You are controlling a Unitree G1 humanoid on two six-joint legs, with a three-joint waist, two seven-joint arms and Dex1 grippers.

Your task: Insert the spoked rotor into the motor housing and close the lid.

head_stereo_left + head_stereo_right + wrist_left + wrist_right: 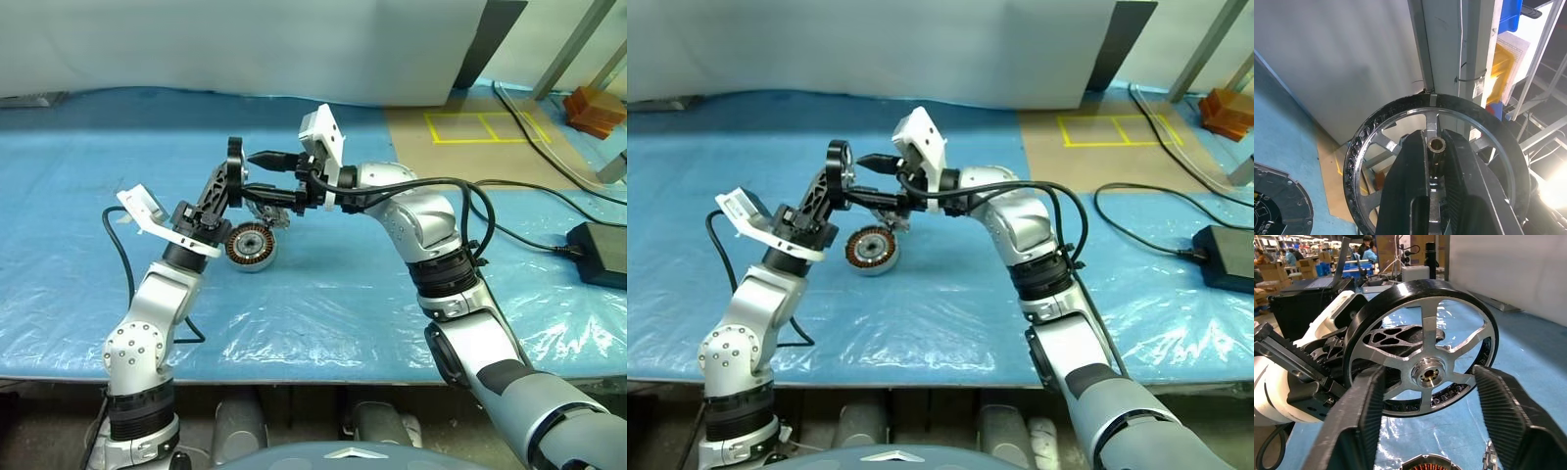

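Observation:
My left gripper [223,186] is shut on the spoked rotor [235,162], a silvery wheel with a dark rim, held upright above the table. In the left wrist view its fingers [1415,191] clamp the hub and a spoke of the rotor [1376,132]. My right gripper [257,176] points left at the rotor [1422,333] and is open, one finger on each side of the hub, in front of the rotor's face. The motor housing [251,245], with copper windings showing, rests on the blue sheet just below. A silvery piece [280,217] behind the right gripper may be the lid; it is mostly hidden.
The table is covered by a blue plastic sheet [323,294], with its front edge close to me. A black power brick [598,253] and cables lie at the right. Yellow tape squares [485,125] and an orange object [593,110] are at the far right.

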